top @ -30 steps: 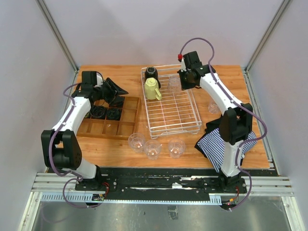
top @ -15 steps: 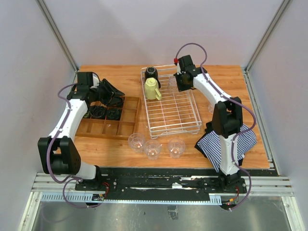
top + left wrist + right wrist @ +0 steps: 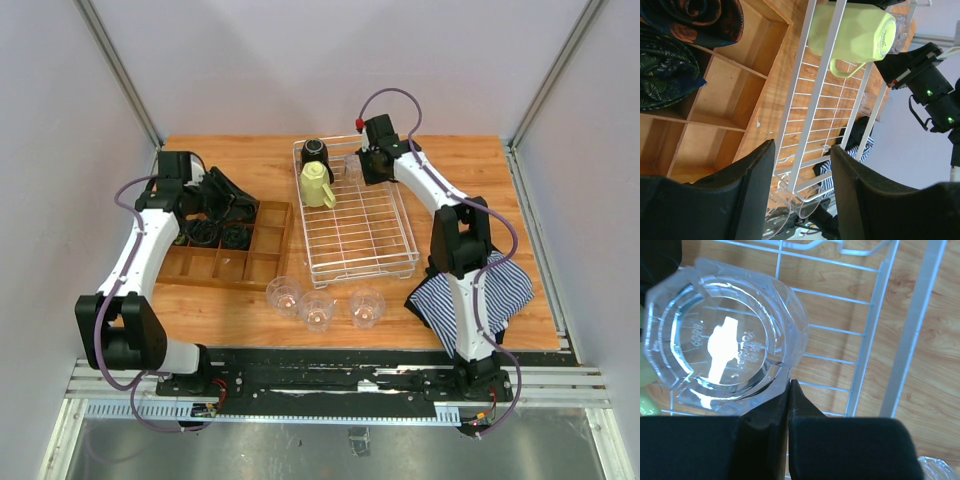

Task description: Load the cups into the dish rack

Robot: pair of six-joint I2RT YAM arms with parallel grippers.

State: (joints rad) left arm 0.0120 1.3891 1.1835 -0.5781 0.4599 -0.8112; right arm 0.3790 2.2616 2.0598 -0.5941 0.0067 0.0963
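— Where are the cups?

— The black mug (image 3: 315,151) and the yellow mug (image 3: 317,185) are side by side in the rack (image 3: 360,230), at its far left corner. A tumbler (image 3: 725,342) is held bottom up over the rack wires at the far end, right of the yellow mug. On the tabletop (image 3: 240,310), three tumblers (image 3: 318,310) stand in a row just near of the rack.

— The right fingers?

— The right fingers (image 3: 760,440) are closed on the thin wall of the upturned tumbler.

— And the left?

— The left fingers (image 3: 752,195) are partly apart and empty, above the wooden tray (image 3: 215,268) left of the rack. Dark cloths (image 3: 670,70) fill some tray compartments. A striped cloth (image 3: 505,285) lies at the near right.
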